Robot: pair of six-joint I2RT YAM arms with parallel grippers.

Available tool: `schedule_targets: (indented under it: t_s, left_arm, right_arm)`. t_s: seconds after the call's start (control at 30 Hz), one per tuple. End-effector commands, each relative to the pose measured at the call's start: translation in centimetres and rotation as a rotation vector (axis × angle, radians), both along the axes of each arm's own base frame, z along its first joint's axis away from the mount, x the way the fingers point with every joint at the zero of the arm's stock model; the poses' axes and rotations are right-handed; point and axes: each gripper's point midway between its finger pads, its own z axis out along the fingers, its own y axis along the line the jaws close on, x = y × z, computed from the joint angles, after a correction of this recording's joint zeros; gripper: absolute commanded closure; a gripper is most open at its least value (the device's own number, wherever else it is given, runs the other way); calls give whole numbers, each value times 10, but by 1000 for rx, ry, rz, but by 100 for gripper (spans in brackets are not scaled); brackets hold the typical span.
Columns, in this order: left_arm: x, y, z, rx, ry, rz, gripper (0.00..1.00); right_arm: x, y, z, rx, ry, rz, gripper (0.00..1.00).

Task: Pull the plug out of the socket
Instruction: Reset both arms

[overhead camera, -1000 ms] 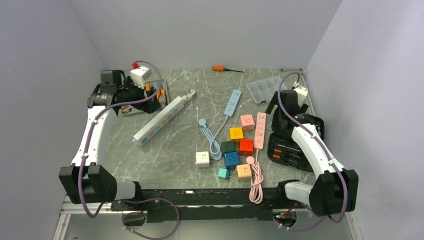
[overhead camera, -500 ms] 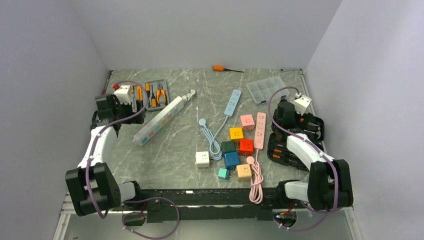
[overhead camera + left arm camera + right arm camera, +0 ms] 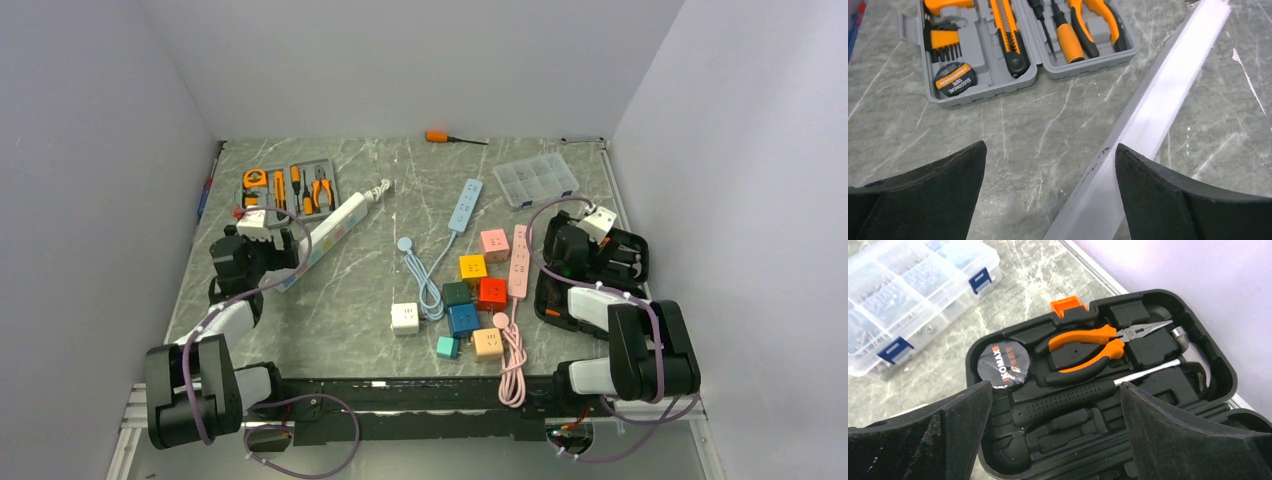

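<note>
The left fingers (image 3: 923,200) stand spread wide with nothing between them, hanging over the bare bench (image 3: 1013,125) beside the long white power strip (image 3: 1158,105), with the grey tool case (image 3: 975,55) just beyond. The right fingers (image 3: 923,440) are equally wide and empty above the open black tool case (image 3: 1148,350). The pink power strip (image 3: 520,260) lies mid-bench, left of that case, with coloured plug cubes (image 3: 491,293) clustered along its left side. Whether any cube is seated in a socket I cannot tell.
</note>
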Motion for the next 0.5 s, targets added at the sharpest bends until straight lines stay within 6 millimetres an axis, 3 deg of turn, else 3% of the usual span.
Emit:
schedule_targets:
  t_s: [0.0, 0.3, 0.47]
  left_arm:
    - [13, -4, 47, 88, -299, 2, 1]
    - [-12, -32, 36, 167, -466, -112, 1]
    - [-17, -39, 32, 185, -468, -147, 1]
  right_arm:
    - [8, 3, 9, -25, -94, 44, 0]
    - [6, 11, 7, -50, -144, 109, 0]
    - [7, 34, 14, -131, -183, 216, 0]
